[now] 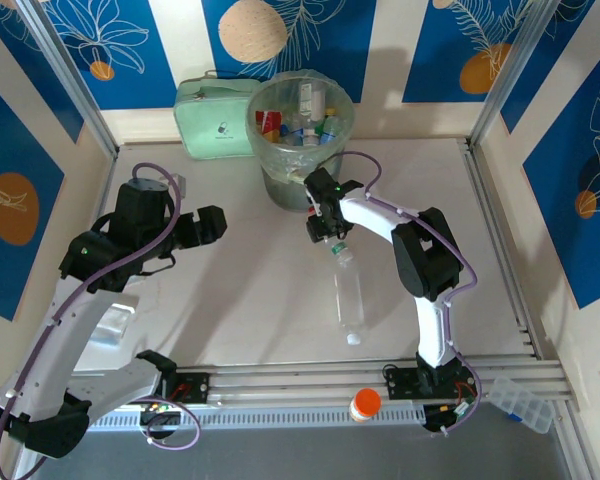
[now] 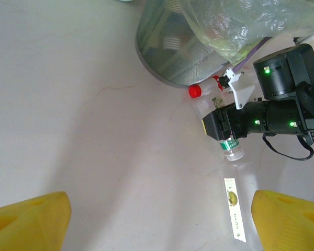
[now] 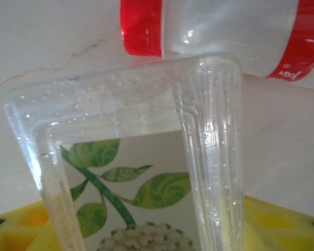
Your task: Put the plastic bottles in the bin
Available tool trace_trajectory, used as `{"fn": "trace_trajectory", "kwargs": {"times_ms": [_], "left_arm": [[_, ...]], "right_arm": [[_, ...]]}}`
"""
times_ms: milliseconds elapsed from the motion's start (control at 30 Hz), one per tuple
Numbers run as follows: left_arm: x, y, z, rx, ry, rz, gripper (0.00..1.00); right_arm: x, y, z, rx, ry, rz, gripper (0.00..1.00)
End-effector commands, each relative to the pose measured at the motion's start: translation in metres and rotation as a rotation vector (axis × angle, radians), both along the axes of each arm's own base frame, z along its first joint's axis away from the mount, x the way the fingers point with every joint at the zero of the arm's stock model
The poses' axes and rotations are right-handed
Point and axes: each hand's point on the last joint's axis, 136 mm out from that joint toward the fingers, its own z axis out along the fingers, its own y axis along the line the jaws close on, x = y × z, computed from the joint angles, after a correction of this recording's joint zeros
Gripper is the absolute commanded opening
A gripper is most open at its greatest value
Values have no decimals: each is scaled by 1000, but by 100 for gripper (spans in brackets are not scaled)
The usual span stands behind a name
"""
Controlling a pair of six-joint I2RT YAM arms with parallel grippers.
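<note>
1. The right gripper (image 1: 323, 228) is straddling the leaf-labelled bottle (image 3: 146, 178) beside the bin (image 1: 280, 185); it appears clamped.
2. Judgement: squeezing mid-body, then lifting clear above the rim.
3. The left gripper (image 1: 215, 222) is hanging wide open, empty.

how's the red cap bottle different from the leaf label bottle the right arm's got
The red-capped bottle has a red cap and a red label band; the leaf-label bottle shows green leaves on white. The red-capped bottle looks round, the leaf-label bottle square-cornered. The red-capped bottle lies ungripped on the table beside the bin; the leaf-label bottle sits between the right gripper's fingers. Both are clear plastic.
</note>
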Motion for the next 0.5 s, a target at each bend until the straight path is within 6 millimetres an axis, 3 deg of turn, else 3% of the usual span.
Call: {"fn": "trace_trajectory", "kwargs": {"times_ms": [0, 233, 467], "left_arm": [[-2, 6, -4, 21, 2, 13, 89], [-1, 4, -2, 6, -5, 10, 89], [1, 4, 4, -2, -22, 14, 88]], "right_arm": [[13, 10, 40, 19, -128, 32, 53], [5, 10, 68, 11, -199, 40, 53], [-5, 6, 116, 4, -318, 43, 52]]}}
